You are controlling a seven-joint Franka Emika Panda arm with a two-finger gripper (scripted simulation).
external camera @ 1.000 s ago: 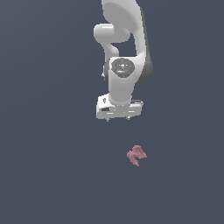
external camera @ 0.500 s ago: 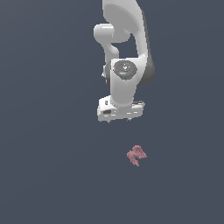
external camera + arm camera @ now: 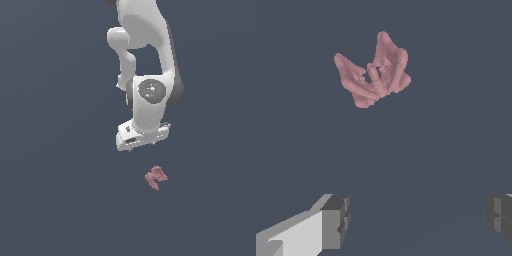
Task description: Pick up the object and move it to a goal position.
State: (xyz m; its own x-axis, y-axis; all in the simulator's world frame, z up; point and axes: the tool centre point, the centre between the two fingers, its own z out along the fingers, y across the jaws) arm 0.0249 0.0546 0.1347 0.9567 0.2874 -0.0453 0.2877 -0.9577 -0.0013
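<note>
The object [image 3: 156, 177] is a small dusty pink-red jagged chunk with prongs, lying on the dark grey floor. In the exterior view my white gripper [image 3: 142, 142] hangs above it, a little toward the exterior view's left and apart from it. The wrist view shows the object [image 3: 374, 73] clearly, ahead of my gripper [image 3: 418, 220]. Two grey fingertips [image 3: 336, 220] stand wide apart with nothing between them. The gripper is open and empty.
The dark grey floor [image 3: 50, 200] spreads flat all around. The white arm [image 3: 145, 45] rises above the gripper toward the frame's top edge.
The gripper and wrist have shifted toward the exterior view's right and slightly down, closer to the object. The object has not moved.
</note>
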